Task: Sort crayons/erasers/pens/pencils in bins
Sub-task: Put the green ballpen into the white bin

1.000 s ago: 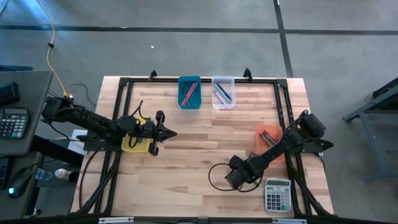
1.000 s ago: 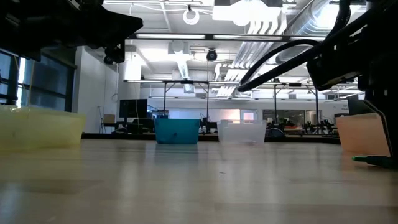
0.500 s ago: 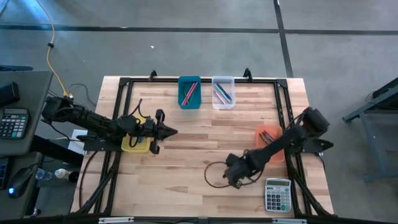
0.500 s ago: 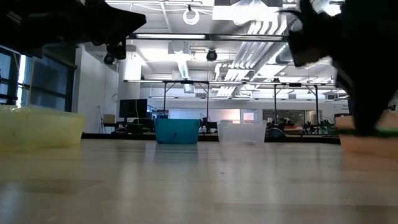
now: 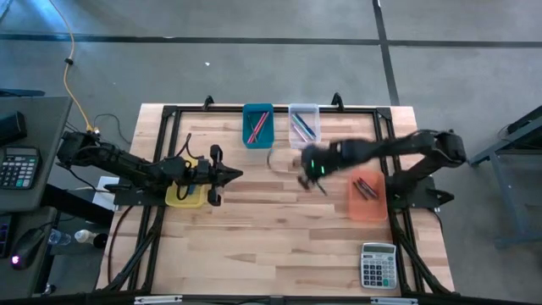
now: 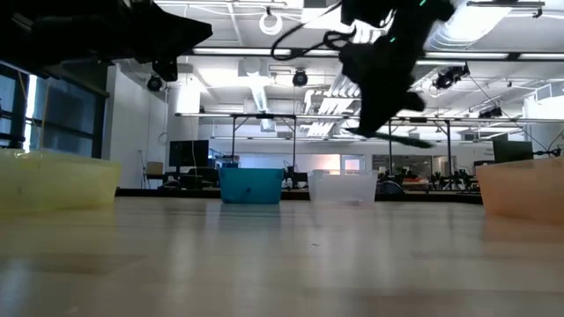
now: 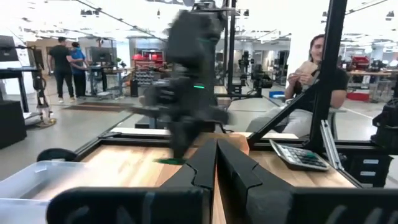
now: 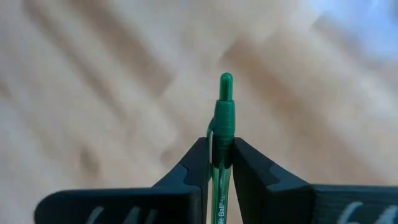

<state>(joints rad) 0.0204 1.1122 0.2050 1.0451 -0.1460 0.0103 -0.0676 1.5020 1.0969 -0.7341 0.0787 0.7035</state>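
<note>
My right gripper [image 5: 315,169] is above the table's middle, just near of the clear bin [image 5: 303,125], shut on a green pen [image 8: 224,106]. It also shows high in the low view [image 6: 388,84], with the pen [image 6: 407,137] sticking out below it. My left gripper [image 5: 233,176] is shut and empty beside the yellow bin [image 5: 185,195]. The teal bin [image 5: 258,125] and the orange bin [image 5: 367,196] hold thin sticks, as does the clear bin. I cannot make out any erasers. My right gripper pinches the pen's barrel just behind its green clicker end [image 8: 222,127] between its two fingers [image 8: 196,163]. The pen lies along the fingers, and its clicker tip sticks out past the fingertips. The pen is lifted clear of the table.
A grey calculator [image 5: 378,258] lies at the table's near right corner. A black frame [image 5: 169,114] runs round the table's edges. Bare wood lies between the bins in the table's middle and near part. People show in the room behind, in the left wrist view [image 7: 311,68].
My right gripper has risen from the table's near right part, by the calculator, and swung toward the far edge, to just in front of the clear bin. The green pen, which lay on the table by the orange bin, is now lifted clear in its fingers.
</note>
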